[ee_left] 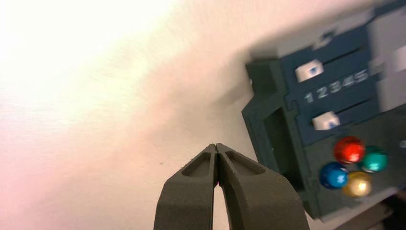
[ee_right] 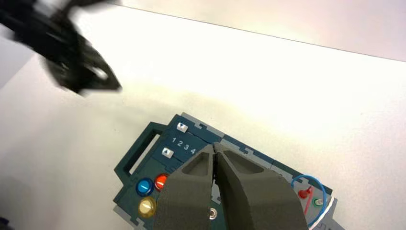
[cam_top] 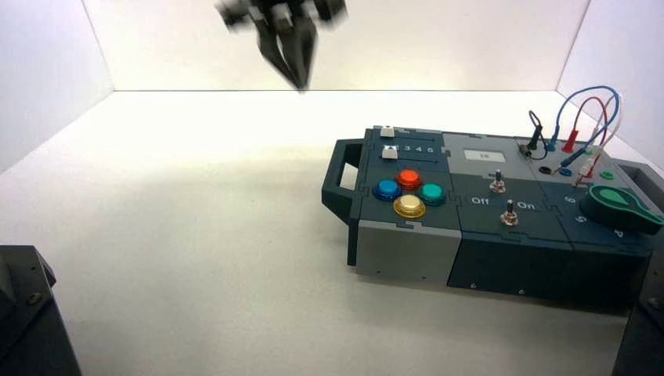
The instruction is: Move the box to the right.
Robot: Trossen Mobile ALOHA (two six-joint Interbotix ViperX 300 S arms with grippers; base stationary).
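Note:
The dark teal and grey box (cam_top: 501, 258) stands on the right half of the white table, its left handle (cam_top: 338, 178) facing the open table. It bears four coloured buttons (cam_top: 409, 192), two toggle switches (cam_top: 509, 213), a green knob (cam_top: 622, 205) and coloured wires (cam_top: 587, 117). My left gripper (cam_top: 300, 83) is shut and empty, up in the air over the far middle of the table, left of the box. In the left wrist view its tips (ee_left: 216, 146) are apart from the box's handle (ee_left: 277, 139). My right gripper (ee_right: 215, 146) is shut and empty, high above the box (ee_right: 143, 153).
White walls enclose the table at the back and sides. Dark arm bases stand at the near left corner (cam_top: 31, 313) and near right corner (cam_top: 646, 329). The left arm (ee_right: 72, 57) shows blurred in the right wrist view.

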